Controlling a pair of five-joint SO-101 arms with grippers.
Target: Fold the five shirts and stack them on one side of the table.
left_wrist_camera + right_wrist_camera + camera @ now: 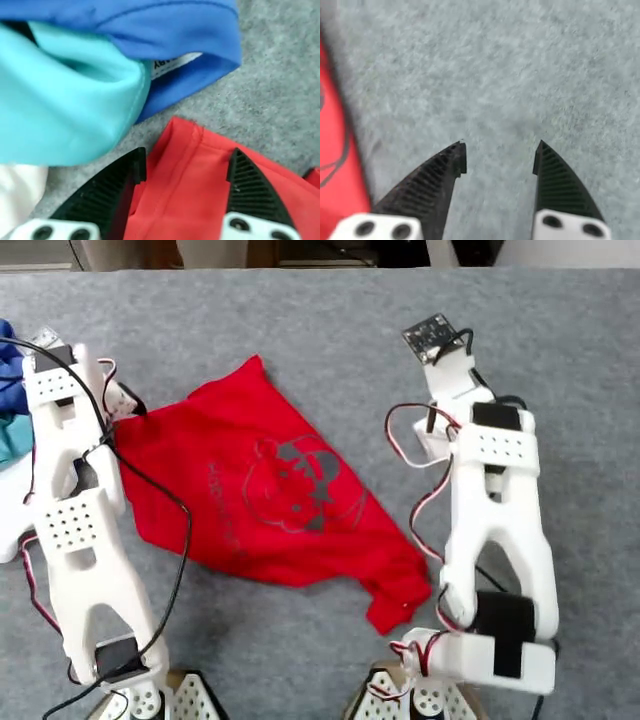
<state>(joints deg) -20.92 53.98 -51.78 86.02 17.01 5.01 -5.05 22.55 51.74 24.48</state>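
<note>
Grey felt-like table cover point(570, 330) spread edge to edge, narrow strip of room past its far edge, brown wooden furniture point(262, 252), dark shapes point(400, 250), soft even light.

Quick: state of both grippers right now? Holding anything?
Left gripper: open, jaws either side of the red shirt edge.
Right gripper: open, holding nothing, above the table.
</note>
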